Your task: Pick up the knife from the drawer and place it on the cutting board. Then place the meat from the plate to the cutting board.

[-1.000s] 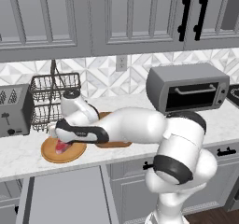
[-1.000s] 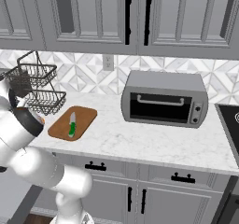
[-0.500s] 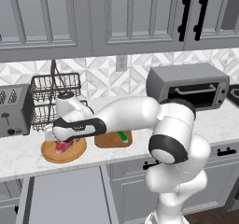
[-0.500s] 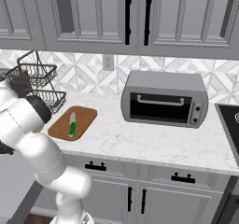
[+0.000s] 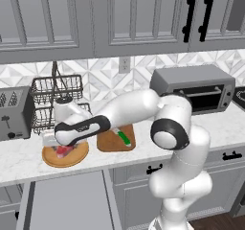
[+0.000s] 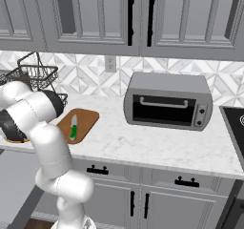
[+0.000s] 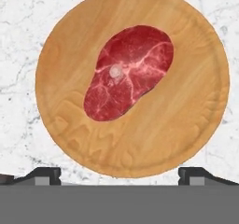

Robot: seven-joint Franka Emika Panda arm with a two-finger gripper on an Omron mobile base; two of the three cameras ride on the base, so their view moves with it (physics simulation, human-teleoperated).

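Grey kitchen, white marble surface (image 5: 215,123) under wall cabinets. Knife (image 5: 123,137) already lying on the cutting board (image 5: 116,138), green handle toward the front edge. Meat (image 7: 129,72) resting mid-plate (image 7: 196,111), straight ahead of the jaws, long axis slanting between the two tips. Gripper (image 7: 120,174) poised above it, spread wide, holding nothing. Board just beside the plate, toward the toaster oven (image 6: 167,101). No legible writing anywhere
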